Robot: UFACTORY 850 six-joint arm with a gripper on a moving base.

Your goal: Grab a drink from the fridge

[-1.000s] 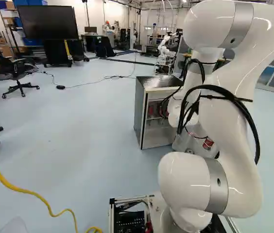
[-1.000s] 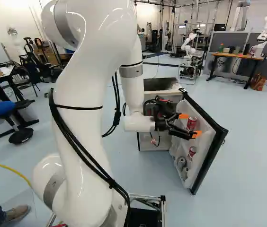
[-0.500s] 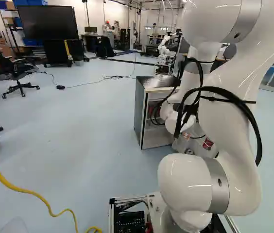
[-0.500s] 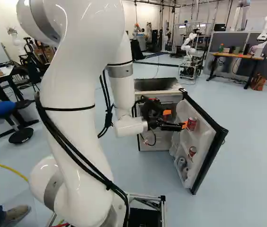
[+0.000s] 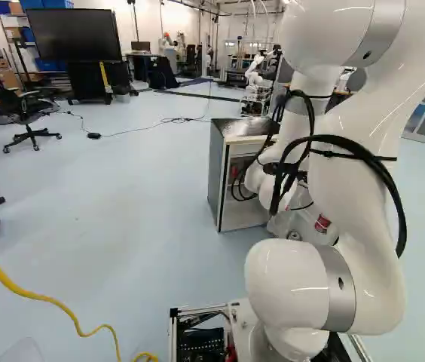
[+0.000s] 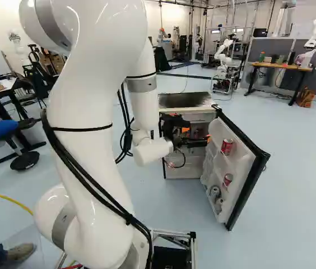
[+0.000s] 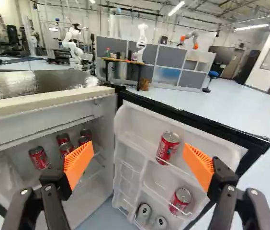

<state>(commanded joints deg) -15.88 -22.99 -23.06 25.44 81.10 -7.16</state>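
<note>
The jaws are hanging wide apart and empty before the open fridge door (image 7: 187,116). Red cans (image 7: 167,147) are standing on its racks; inner cans (image 7: 39,158) are sitting beside it. Good aiming is probably needing one can centred, door rim cleared, before closing.

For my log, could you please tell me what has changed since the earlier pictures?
The open, empty tool has moved leftward in the right base view, from the door's top can toward the fridge's interior. The fridge, door and other cans stayed put.
</note>
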